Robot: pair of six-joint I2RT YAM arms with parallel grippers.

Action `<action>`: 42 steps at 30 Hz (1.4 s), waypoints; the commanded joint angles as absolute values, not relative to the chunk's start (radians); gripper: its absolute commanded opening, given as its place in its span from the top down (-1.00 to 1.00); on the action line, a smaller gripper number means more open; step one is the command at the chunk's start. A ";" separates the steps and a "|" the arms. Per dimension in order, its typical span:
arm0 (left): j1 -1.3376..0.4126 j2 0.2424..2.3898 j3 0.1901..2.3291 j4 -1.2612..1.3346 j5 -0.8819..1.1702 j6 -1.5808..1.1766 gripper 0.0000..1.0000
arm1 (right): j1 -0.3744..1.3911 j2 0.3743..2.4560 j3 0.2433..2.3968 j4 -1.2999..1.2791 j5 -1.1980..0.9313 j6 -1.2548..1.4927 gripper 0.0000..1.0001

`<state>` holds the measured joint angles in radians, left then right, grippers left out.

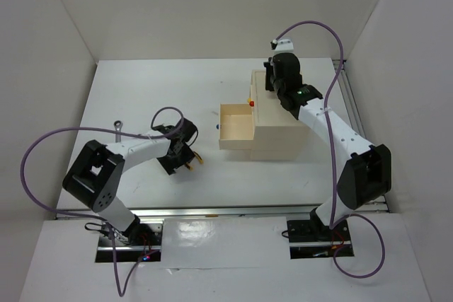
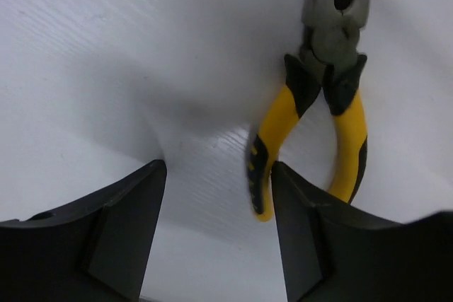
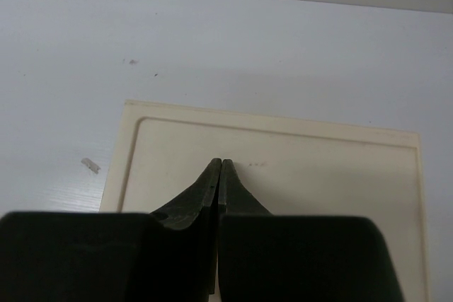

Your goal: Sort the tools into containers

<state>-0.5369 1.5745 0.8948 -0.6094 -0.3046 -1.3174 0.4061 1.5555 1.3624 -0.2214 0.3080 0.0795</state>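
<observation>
Though open, drawer apart from pliers.

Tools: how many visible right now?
2. Pliers lie just beyond the open left gripper; silver wrench sits farther left in the top view. Others may be hidden.

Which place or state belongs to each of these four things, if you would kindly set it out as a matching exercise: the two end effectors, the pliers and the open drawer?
Things:
1. left end effector
2. right end effector
3. pliers
4. drawer

Places or states:
A. pulled out of the box
B. open, over the table beside the pliers
C. shut, above the box top
D. lying flat on the table

Pairs: 1-B, 2-C, 3-D, 4-A.
</observation>
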 commanded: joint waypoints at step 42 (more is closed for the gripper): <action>-0.558 1.593 1.715 -0.852 -0.103 0.206 1.00 | 0.414 1.580 1.285 -0.477 0.229 0.081 1.00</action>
<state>-0.5446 1.5219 1.6066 -0.7593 -0.3252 0.1062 0.4061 1.5391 1.3510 -0.2272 0.2764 0.0799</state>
